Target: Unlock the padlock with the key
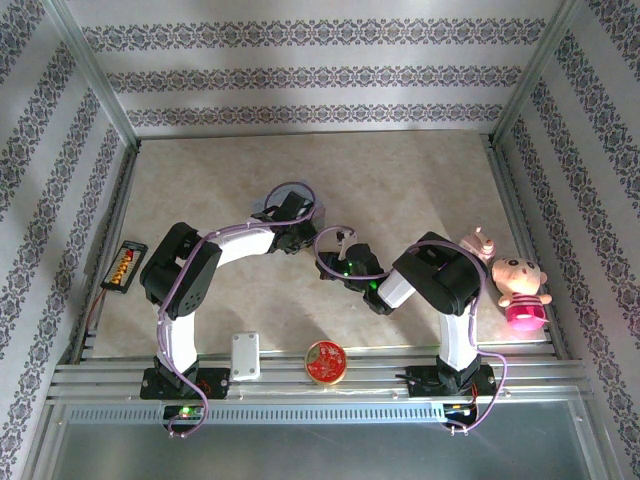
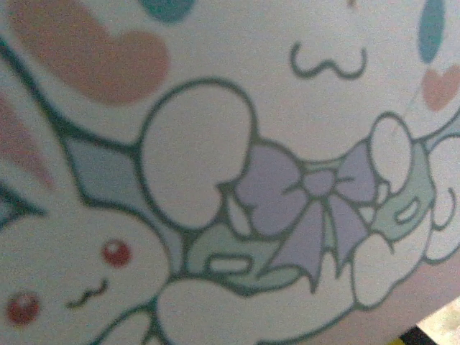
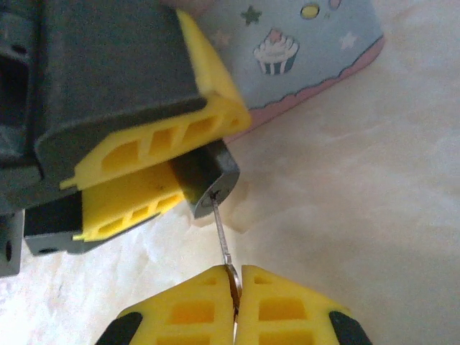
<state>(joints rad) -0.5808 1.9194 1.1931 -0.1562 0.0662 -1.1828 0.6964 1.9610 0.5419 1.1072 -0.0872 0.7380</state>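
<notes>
Both arms meet mid-table, a bit toward the far side. The left claw (image 1: 292, 220) comes in from the left and the right claw (image 1: 338, 243) from the right, tips close together. Just behind the left claw is the pale blue cartoon tin (image 1: 290, 192), which looks tipped up.

Right wrist cam: the padlock (image 3: 210, 176), a small dark grey block, is pinched btw the left claw's (image 3: 205, 158) yellow fingers (image 3: 208, 118), one above and one below, so that claw is clamped on it. The shackle is hidden. The key (image 3: 223, 237), a thin metal blade, runs from the padlock's keyhole face down to the right claw (image 3: 234, 291). Its two yellow pads (image 3: 280, 309) are pressed together on the key's head, and the blade tip sits in the keyhole. The tin is right behind the padlock, w/ cupcake print & pink edge showing. Can't tell if the lock hangs on it.

Left wrist cam is v. close to the tin's print: white bunny w/ red eyes, lilac bow.

Elsewhere on the table:
- small black case (image 1: 125, 266) at the left edge
- white box (image 1: 245, 356) & red round tin (image 1: 325, 362) by the near rail
- pink plush doll (image 1: 520, 288) at right, w/ a small pink toy (image 1: 478, 243) beside it
</notes>
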